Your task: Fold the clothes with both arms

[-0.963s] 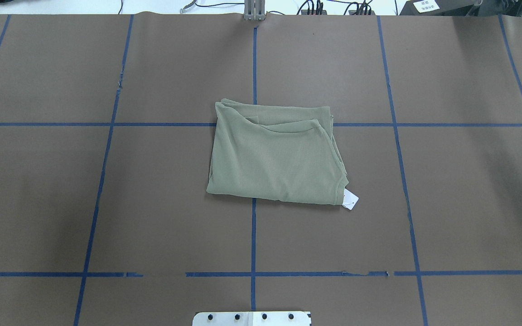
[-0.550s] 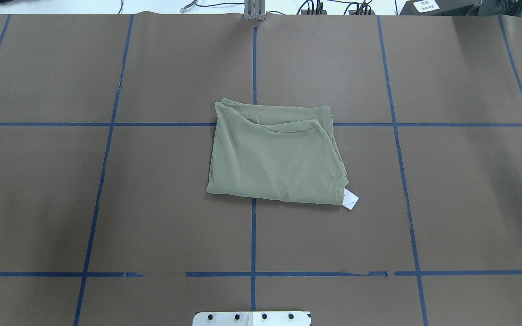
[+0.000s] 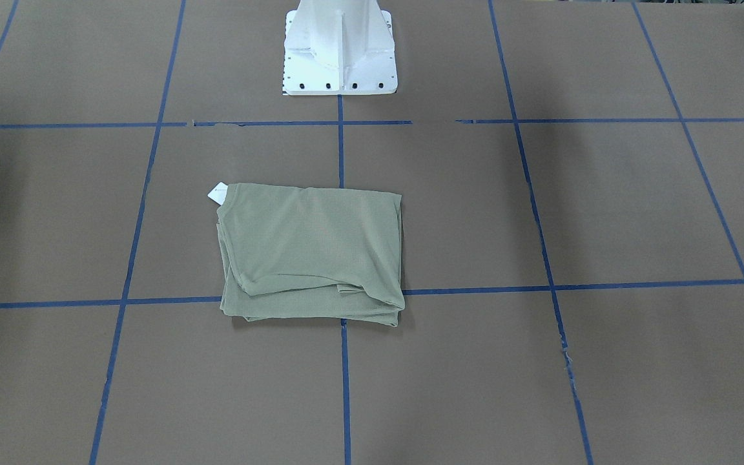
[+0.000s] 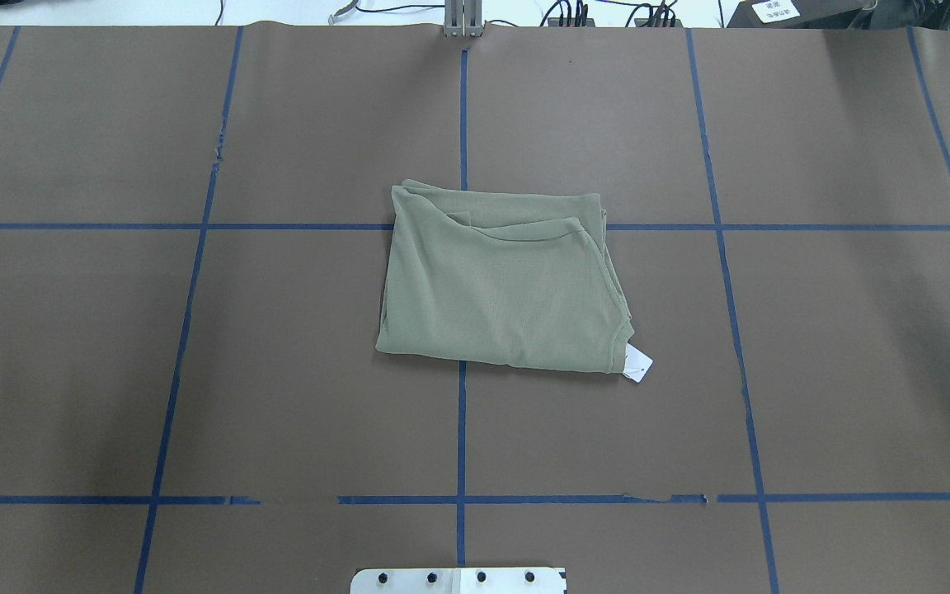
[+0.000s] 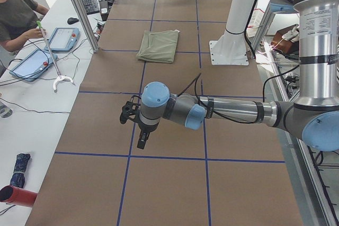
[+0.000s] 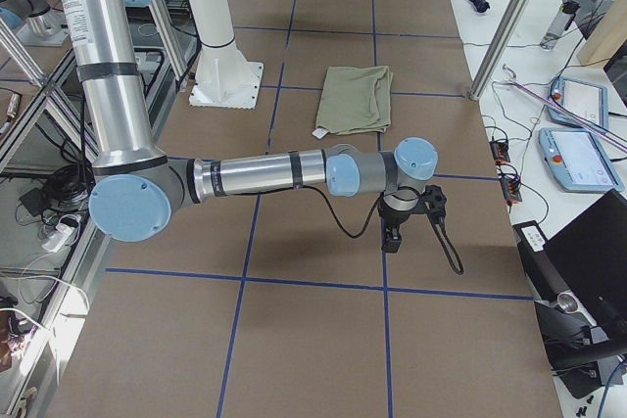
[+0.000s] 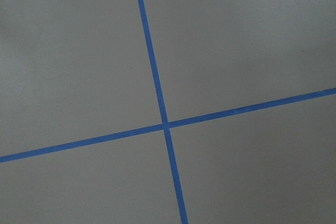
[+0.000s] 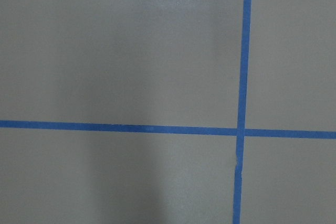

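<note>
Folded shirt (image 4: 504, 285) at frame centre; left hand (image 5: 133, 128) and right hand (image 6: 411, 227) hover apart, both empty, open or closed untellable; probably finished, so withdraw without disturbing layers.

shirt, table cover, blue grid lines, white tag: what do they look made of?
Shirt: soft knit fabric, matte olive; fine ribbing and limp layered folds.
Table cover: probably brown paper or thin sheet, matte; its far edge looks wavy.
Grid lines: likely blue adhesive tape; gaps and ragged breaks show.
Tag: white card or paper; too small to judge the finish.
</note>
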Action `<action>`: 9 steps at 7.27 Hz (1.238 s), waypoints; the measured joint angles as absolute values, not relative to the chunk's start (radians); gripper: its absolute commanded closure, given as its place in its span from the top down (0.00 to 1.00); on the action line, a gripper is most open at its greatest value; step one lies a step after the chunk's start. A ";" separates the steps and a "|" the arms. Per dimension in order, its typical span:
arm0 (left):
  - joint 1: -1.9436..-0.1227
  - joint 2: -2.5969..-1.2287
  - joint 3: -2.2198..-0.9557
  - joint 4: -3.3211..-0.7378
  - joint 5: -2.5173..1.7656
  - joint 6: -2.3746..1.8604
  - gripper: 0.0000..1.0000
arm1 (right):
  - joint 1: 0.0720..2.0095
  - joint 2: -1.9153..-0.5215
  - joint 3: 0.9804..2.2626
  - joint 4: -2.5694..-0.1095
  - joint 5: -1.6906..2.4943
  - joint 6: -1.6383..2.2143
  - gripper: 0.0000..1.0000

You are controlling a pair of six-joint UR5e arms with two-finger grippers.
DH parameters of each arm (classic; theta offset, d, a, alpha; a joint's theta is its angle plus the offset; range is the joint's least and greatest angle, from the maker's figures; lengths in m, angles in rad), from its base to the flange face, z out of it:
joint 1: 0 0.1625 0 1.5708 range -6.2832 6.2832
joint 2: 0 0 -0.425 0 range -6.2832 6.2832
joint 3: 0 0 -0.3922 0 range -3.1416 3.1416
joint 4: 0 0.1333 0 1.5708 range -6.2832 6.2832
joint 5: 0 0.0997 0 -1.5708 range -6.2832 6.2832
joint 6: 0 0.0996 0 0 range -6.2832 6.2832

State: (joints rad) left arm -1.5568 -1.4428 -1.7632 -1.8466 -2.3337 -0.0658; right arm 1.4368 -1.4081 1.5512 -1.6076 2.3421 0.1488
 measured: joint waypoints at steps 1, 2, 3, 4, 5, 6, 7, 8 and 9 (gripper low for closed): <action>-1.556 -1.431 -1.771 -1.844 -2.333 -0.068 1.00 | 1.437 -1.424 1.565 -1.608 2.344 0.150 1.00; -1.554 -1.426 -1.774 -1.843 -2.335 -0.070 1.00 | 1.436 -1.444 1.587 -1.608 2.349 0.151 1.00; -1.553 -1.425 -1.776 -1.843 -2.337 -0.070 1.00 | 1.433 -1.454 1.600 -1.608 2.351 0.151 1.00; -1.553 -1.424 -1.777 -1.844 -2.349 -0.070 1.00 | 1.429 -1.459 1.610 -1.608 2.351 0.152 1.00; -1.553 -1.422 -1.775 -1.843 -2.384 -0.071 1.00 | 1.427 -1.461 1.619 -1.608 2.351 0.159 1.00; -1.554 -1.421 -1.766 -1.843 -2.423 -0.070 1.00 | 1.426 -1.461 1.625 -1.607 2.350 0.174 1.00; -1.554 -1.421 -1.754 -1.843 -2.440 -0.069 1.00 | 1.425 -1.461 1.630 -1.607 2.344 0.189 1.00; -1.553 -1.421 -1.747 -1.841 -2.444 -0.068 1.00 | 1.425 -1.461 1.632 -1.606 2.335 0.197 1.00; -1.551 -1.423 -1.745 -1.822 -2.434 -0.066 1.00 | 1.425 -1.462 1.635 -1.606 2.329 0.203 1.00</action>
State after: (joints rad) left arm -1.5510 -1.4235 -1.7451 -1.8225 -2.4337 -0.0664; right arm 1.4251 -1.4617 1.6347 -1.6062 2.3292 0.2025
